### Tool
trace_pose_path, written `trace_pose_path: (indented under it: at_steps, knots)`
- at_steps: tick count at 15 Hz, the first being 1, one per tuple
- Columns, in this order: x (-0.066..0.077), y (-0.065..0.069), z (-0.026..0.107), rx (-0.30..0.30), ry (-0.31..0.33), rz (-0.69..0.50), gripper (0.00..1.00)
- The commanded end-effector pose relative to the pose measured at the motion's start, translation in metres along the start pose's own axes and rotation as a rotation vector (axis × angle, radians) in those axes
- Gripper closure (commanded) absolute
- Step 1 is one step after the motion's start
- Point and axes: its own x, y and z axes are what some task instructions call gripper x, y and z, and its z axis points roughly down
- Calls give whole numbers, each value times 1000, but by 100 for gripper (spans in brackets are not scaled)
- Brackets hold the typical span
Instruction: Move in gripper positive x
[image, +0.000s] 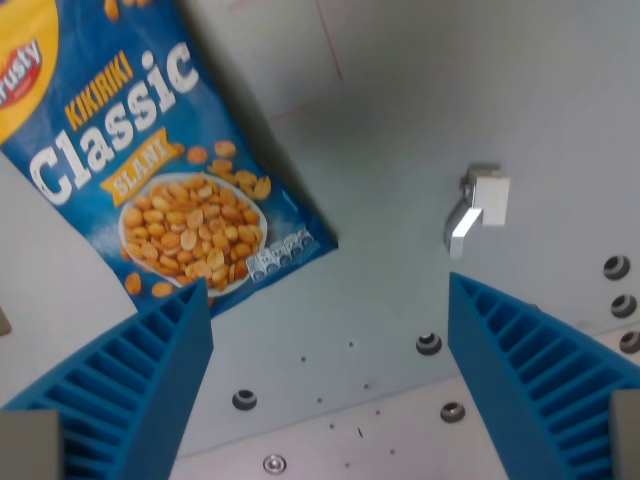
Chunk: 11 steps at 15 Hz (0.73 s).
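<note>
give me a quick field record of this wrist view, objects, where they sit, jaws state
view: wrist camera looking down on a grey surface
snack bag: blue peanut bag, lying flat, upper part of the wrist view's left
white clip: small, on the surface toward the wrist view's right
gripper: blue ribbed jaws wide apart, nothing between them
contact: left fingertip overlaps the bag's lower edge in the image; touch unclear
bolts: several, bottom and right

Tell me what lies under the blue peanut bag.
The peanut bag lies flat on the grey table, which shows bare to its right. Whatever sits beneath the bag itself is covered. The left blue finger overlaps its lower corner in this view.
</note>
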Motion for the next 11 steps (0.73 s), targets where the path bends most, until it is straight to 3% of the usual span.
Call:
trace_pose_path:
  at_steps: [1,11]
  knots:
    - [17,4,-2,-6,-23,-9,0]
    - [66,4,-1,-6,-23,-9,0]
